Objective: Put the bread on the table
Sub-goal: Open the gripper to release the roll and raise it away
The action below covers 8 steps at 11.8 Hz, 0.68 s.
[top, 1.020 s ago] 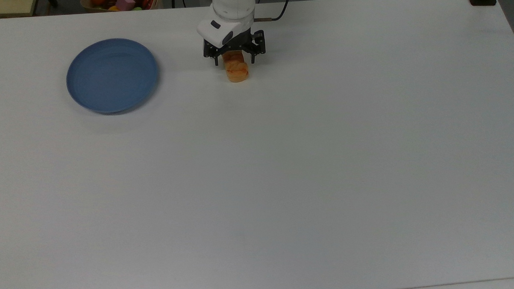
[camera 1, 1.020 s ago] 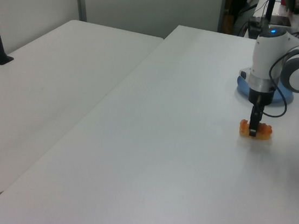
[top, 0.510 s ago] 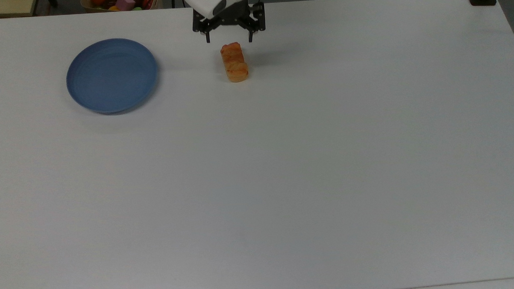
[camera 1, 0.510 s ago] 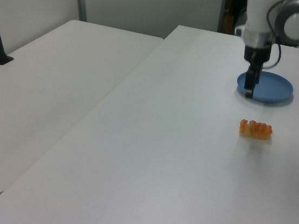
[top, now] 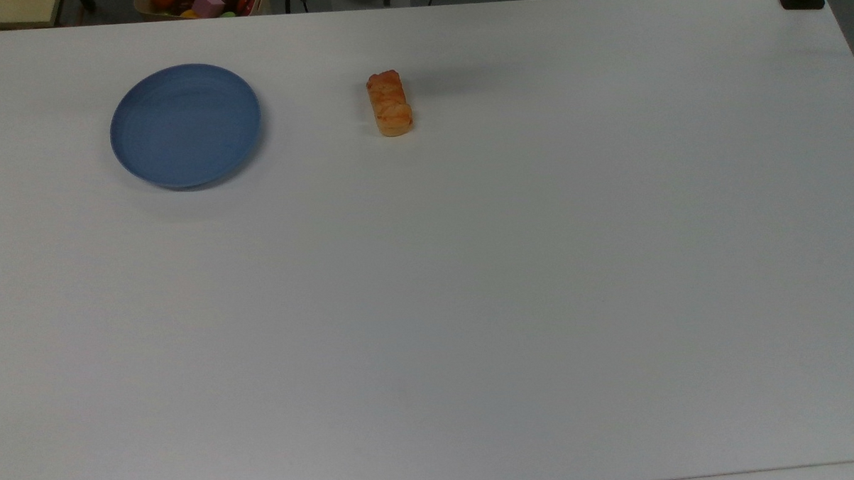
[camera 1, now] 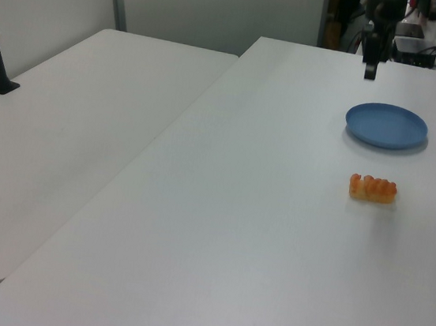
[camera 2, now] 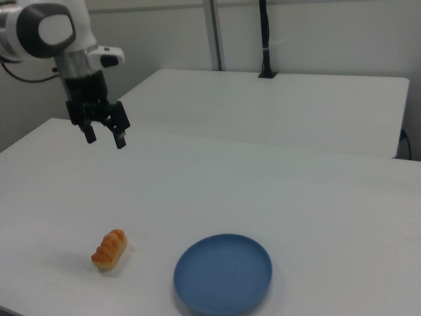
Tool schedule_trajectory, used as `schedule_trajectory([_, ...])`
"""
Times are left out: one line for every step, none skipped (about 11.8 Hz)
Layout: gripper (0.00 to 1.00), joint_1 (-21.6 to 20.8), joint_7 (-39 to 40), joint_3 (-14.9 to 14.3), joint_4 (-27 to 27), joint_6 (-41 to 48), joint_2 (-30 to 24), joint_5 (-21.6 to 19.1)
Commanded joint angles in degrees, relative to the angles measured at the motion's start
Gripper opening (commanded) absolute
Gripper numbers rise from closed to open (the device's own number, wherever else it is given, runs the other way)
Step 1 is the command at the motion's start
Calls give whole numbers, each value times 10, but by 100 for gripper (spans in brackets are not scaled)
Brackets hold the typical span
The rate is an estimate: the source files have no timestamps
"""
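The bread [top: 389, 103], a small golden-orange ridged roll, lies by itself on the white table [top: 471, 281], to the right of the blue plate in the top view. It also appears as the bread [camera 1: 372, 188] in the left view and the bread [camera 2: 109, 249] in the right view. My gripper [camera 2: 104, 137] hangs high above the table, well clear of the roll, open with nothing between its fingers. In the left view the gripper [camera 1: 370, 70] is at the top, beyond the plate.
A round blue plate [top: 186, 125] sits bare on the table, a short way from the bread; the plate [camera 2: 223, 273] is near the front edge in the right view. A box of colourful toys [top: 202, 2] stands beyond the table's far edge. A second white table [camera 1: 63, 128] adjoins.
My gripper let go of the bread and rose straight up, leaving the top view. The roll stays where it was set down on the table.
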<state>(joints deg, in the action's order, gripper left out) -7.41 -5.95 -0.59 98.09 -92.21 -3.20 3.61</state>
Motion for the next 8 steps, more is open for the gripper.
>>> schedule_trajectory([100,27,9,-3,-53,36,4,-1])
schedule_trajectory([100,33,13,-4,-61,35,4,0])
schedule_trajectory([100,37,17,-4,-64,35,4,0])
schedule_trajectory([100,38,16,-3,-64,35,2,0])
schedule_trajectory([100,41,17,-3,-64,36,1,1])
schedule_trajectory([100,43,18,-3,-64,36,1,1])
schedule_trajectory([100,44,19,-3,-64,37,1,1])
schedule_trajectory([100,44,18,-3,-64,36,1,0])
